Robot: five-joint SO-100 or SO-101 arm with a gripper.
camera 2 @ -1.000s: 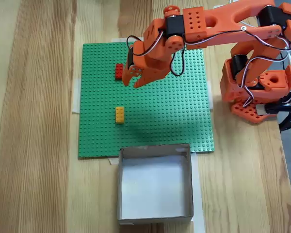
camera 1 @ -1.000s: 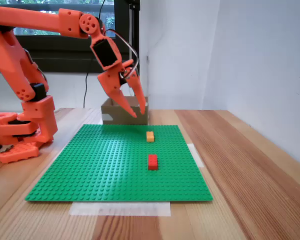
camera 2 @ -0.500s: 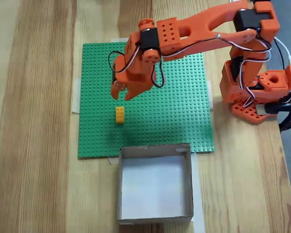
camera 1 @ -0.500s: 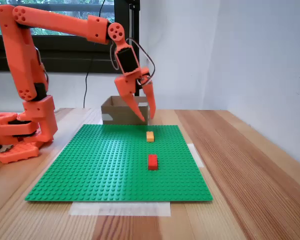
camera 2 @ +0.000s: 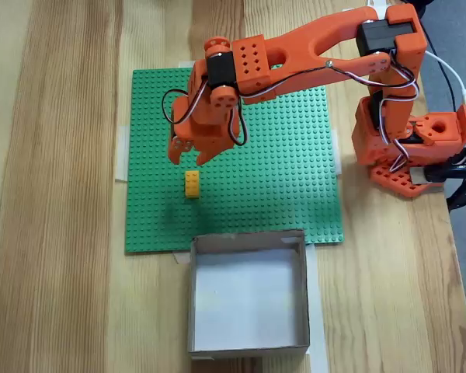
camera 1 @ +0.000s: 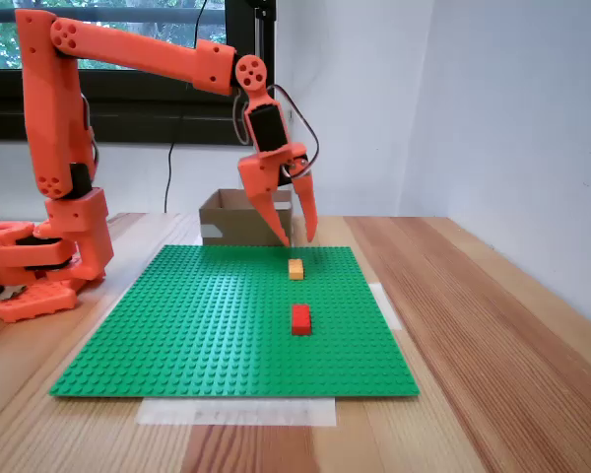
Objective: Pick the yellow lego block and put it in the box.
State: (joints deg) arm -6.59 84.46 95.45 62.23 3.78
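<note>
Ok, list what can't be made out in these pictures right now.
- Red brick: plain in a fixed view from the side; from above, the arm's wrist covers its spot.
- Box: from the side, the gripper hides part of it and its inside cannot be seen; from above its inside looks bare.
- Yellow brick: studs too small to count from the side.

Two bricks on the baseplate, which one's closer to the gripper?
The yellow brick: the open gripper hangs just above it, fingertips apart, not touching. The red brick lies farther out on the baseplate, nearer that camera.
</note>
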